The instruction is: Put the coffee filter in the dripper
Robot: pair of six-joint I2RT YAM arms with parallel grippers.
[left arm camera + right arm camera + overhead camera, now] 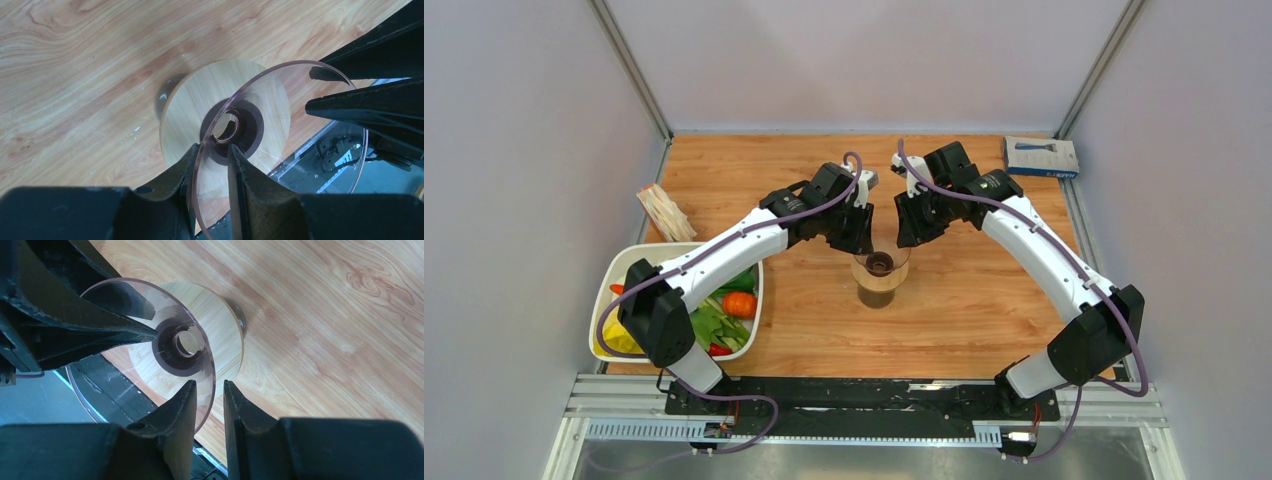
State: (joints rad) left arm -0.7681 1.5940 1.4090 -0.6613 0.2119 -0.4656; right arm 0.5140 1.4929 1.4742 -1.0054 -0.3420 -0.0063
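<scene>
The dripper (880, 262) with its tan ring base (185, 110) sits on a brown-tinted glass cup (877, 293) at the table's middle. My left gripper (856, 235) (213, 147) straddles the coffee filter's near rim with its jaws open. The rim lies against one finger, with a gap to the other. My right gripper (912, 230) (209, 384) straddles the opposite rim, also open, with the clear edge (212, 370) loose between its fingers. The funnel is bare down to its centre hole (186, 340). The coffee filter is the clear funnel between my grippers.
A white tub (614, 275) of vegetables stands at the front left. A fan-shaped pale bundle (664, 212) lies behind it by the left wall. A blue box (1041, 157) sits at the back right corner. Both arms crowd the dripper from either side.
</scene>
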